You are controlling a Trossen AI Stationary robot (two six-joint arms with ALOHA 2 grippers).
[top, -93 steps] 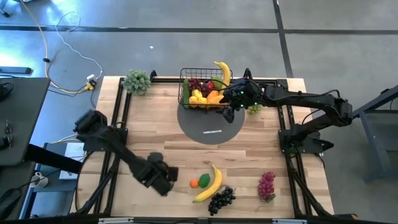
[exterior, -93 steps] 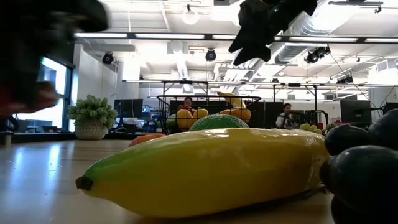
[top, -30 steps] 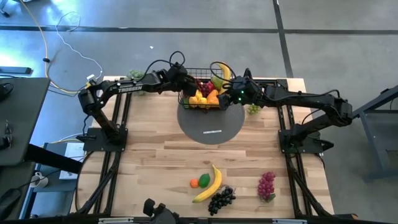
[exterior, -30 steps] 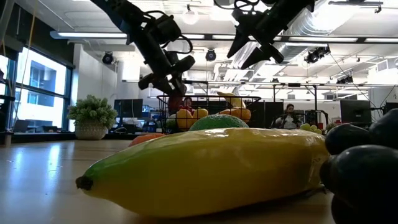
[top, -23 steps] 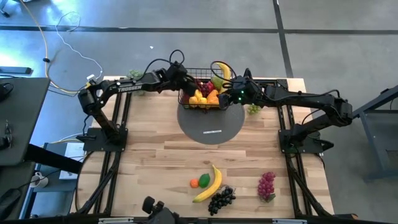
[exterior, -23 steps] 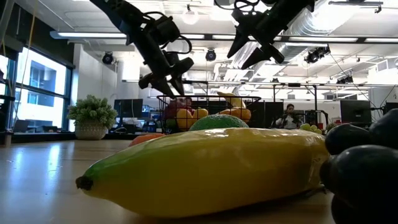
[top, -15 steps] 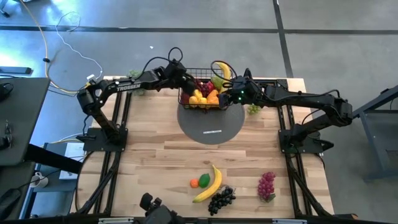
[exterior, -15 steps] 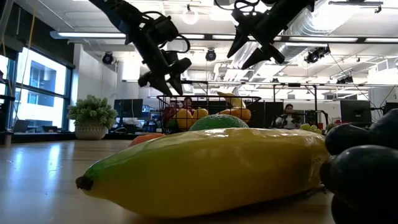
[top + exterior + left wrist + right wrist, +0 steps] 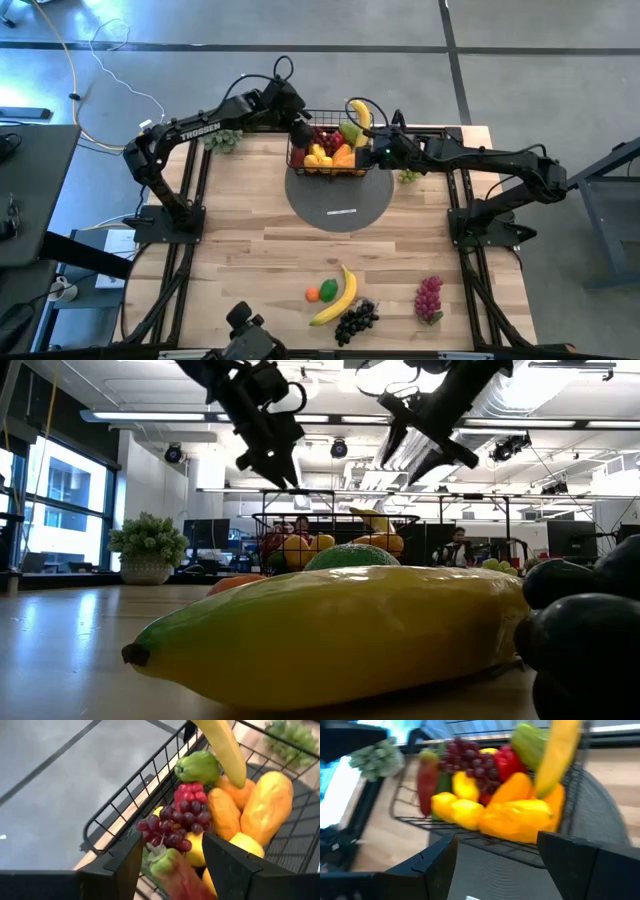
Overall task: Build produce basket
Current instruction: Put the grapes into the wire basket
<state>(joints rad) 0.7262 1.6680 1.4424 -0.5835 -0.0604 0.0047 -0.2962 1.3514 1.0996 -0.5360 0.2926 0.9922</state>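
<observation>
The black wire basket (image 9: 296, 150) stands on the grey round mat (image 9: 340, 200) at the table's far middle. It is heaped with produce: a banana (image 9: 225, 750), purple grapes (image 9: 170, 822), a green fruit (image 9: 197, 766), yellow and orange pieces (image 9: 520, 815), and a red vegetable (image 9: 424, 782) at its left end. My left gripper (image 9: 300, 128) hangs open above the basket's left end, holding nothing. My right gripper (image 9: 377, 152) hangs open over the basket's right end, also with nothing in it.
Near the front edge lie a banana (image 9: 335, 296), an orange piece (image 9: 312, 294), a green piece (image 9: 328, 289), black grapes (image 9: 355, 322) and purple grapes (image 9: 428, 298). Green grapes (image 9: 408, 176) lie right of the basket. A pale green leafy bunch (image 9: 222, 139) sits at the far left.
My left gripper has risen from the table's near left to the basket's left end and rolled about its own line. The red vegetable stays in the basket. My right gripper has kept its place over the basket's right end but has rolled.
</observation>
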